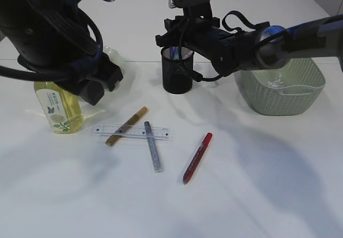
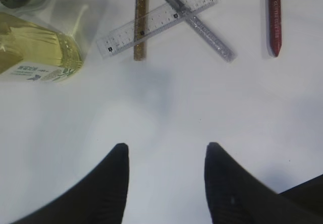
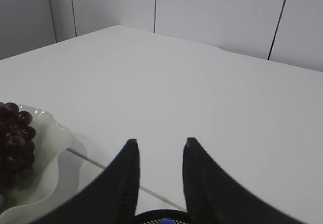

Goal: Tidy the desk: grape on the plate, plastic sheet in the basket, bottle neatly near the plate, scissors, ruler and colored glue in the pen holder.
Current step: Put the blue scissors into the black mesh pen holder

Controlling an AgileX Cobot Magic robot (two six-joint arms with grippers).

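My right gripper (image 3: 160, 143) is open and empty just above the black mesh pen holder (image 1: 177, 72), where a blue tip (image 1: 174, 51) shows; I cannot tell whether it is the scissors. The clear ruler (image 1: 134, 132) lies flat with a gold glue pen (image 1: 127, 125) and a silver one (image 1: 153, 147) crossing it; a red glue pen (image 1: 197, 158) lies to the right. My left gripper (image 2: 166, 151) hangs open over bare table near them. The yellow bottle (image 1: 60, 109) stands at the left. Grapes (image 3: 15, 138) lie on the plate (image 3: 48, 151). The plastic sheet (image 1: 278, 81) is in the green basket (image 1: 311, 90).
The bulky left arm (image 1: 48, 29) hides most of the plate in the exterior view. Bare white table spreads across the front and right. Grey wall panels (image 3: 212, 12) stand behind the table's far edge.
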